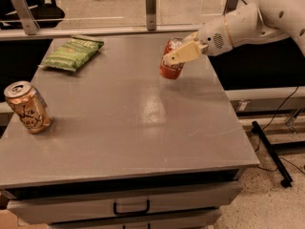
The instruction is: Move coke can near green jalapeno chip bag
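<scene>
Two risks are standing out. We are holding the coke can [170, 69] in the gripper [180, 56], which is clamped around its upper half over the table's [143, 128] far right, and the can is tilting. It could slip in transit. We could also overshoot and crush the green jalapeno chip bag [71, 54], lying well apart at far left.

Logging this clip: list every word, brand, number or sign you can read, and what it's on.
No text reads clearly enough to quote.
coke can, held tilted in the jaws of the gripper over the far right of the table: label blurred, partly covered.
green jalapeno chip bag, far left: dark print, too blurred.
tan can, near left: dark scribbled lettering, illegible.
</scene>
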Action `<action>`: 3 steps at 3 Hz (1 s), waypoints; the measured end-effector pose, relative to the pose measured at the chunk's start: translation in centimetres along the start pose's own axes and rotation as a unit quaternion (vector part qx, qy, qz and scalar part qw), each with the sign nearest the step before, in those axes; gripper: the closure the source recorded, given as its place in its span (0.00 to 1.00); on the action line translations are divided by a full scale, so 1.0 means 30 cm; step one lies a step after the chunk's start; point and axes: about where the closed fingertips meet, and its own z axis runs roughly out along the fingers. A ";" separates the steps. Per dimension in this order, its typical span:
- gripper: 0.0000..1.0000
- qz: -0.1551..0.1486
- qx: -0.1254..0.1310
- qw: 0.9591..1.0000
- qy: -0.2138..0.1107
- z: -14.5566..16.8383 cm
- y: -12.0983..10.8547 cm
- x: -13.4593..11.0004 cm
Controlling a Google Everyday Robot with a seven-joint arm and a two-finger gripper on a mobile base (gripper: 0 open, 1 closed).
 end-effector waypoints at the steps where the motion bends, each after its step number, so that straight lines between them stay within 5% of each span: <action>1: 1.00 0.001 -0.001 1.000 0.001 0.004 0.001 0.003; 3: 1.00 -0.029 -0.016 0.998 -0.050 0.207 -0.009 -0.183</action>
